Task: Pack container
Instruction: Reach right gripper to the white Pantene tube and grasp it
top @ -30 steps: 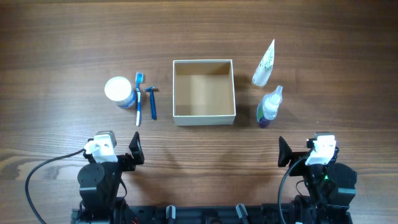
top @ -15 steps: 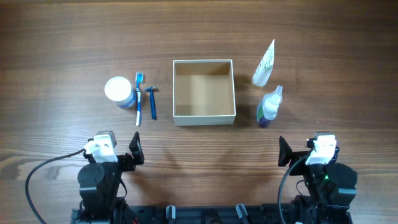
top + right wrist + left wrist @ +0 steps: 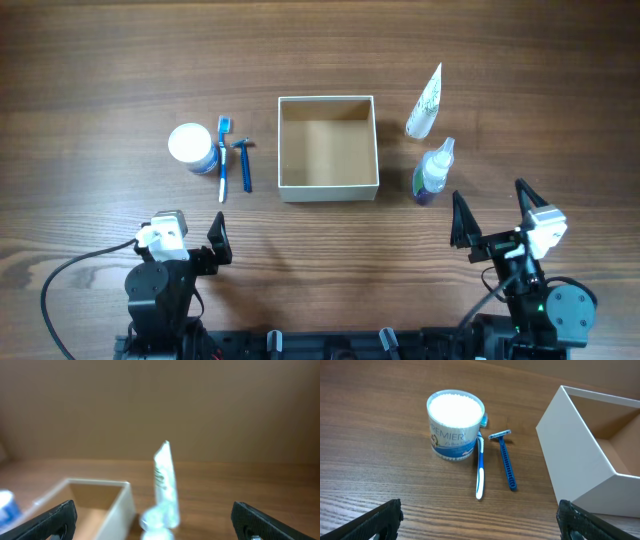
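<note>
The container (image 3: 328,188), a square white box with a tan inside, sits mid-table with nothing in it. Left of it lie a round white-lidded jar (image 3: 191,147), a blue toothbrush (image 3: 222,160) and a blue razor (image 3: 243,165). Right of it lie a white tube (image 3: 425,102) and a small clear bottle (image 3: 434,172). My left gripper (image 3: 190,245) is open and empty near the front edge, facing the jar (image 3: 455,425), toothbrush (image 3: 480,467), razor (image 3: 506,460) and box wall (image 3: 580,460). My right gripper (image 3: 490,212) is open and empty, just in front of the bottle (image 3: 156,525), tube (image 3: 166,485) and box (image 3: 122,505).
The table is brown wood. Both arm bases stand at the front edge, with a black cable looping out at the left. The right wrist view is blurred.
My right arm has lifted and reached forward toward the bottle, its open fingers now spread wider in the overhead view. The left arm and all objects have not moved.
</note>
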You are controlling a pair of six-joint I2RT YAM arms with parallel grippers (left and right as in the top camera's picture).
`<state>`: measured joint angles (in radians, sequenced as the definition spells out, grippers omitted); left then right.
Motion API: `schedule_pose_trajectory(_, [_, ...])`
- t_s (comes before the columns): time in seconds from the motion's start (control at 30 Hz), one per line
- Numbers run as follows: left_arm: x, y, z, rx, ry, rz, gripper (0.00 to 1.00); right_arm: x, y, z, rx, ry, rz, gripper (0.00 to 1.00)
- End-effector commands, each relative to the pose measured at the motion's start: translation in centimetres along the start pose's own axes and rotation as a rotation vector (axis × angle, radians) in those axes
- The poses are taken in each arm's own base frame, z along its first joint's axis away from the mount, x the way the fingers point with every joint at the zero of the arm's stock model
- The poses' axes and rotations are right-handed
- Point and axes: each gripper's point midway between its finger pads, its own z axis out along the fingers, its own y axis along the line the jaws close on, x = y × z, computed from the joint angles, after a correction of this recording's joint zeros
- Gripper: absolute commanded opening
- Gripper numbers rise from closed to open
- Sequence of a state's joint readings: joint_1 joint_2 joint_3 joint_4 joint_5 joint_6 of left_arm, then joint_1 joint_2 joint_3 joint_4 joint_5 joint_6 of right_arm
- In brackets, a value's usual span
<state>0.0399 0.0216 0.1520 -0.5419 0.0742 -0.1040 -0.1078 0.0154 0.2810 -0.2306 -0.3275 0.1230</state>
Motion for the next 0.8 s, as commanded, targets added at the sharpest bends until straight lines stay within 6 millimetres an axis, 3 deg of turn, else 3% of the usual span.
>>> schedule_pose_trajectory(0.0, [0.2,-0.2,0.1,0.012,0.004,-0.007,1.00,-0.8,1.2,-0.1,-0.070,-0.026,0.227,1.00])
schedule_pose_trajectory(0.17, [0.2,-0.2,0.1,0.012,0.004,-0.007,1.00,-2.6,1.6,0.0,-0.102,-0.081,0.254,1.00])
schedule_pose_trajectory(0.3, [0.2,-0.2,0.1,0.012,0.004,-0.007,1.00,-3.1,2.6,1.2,-0.158,0.014,0.279,1.00])
schedule_pose_trajectory(0.4, [0.2,-0.2,0.1,0.012,0.004,-0.007,1.00,-3.6,2.9,3.3,-0.185,0.149,0.286,1.00])
schedule_pose_trajectory(0.77, [0.2,-0.2,0.1,0.012,0.004,-0.007,1.00,-6.6,0.1,12.5,-0.106,0.596,0.310,1.00])
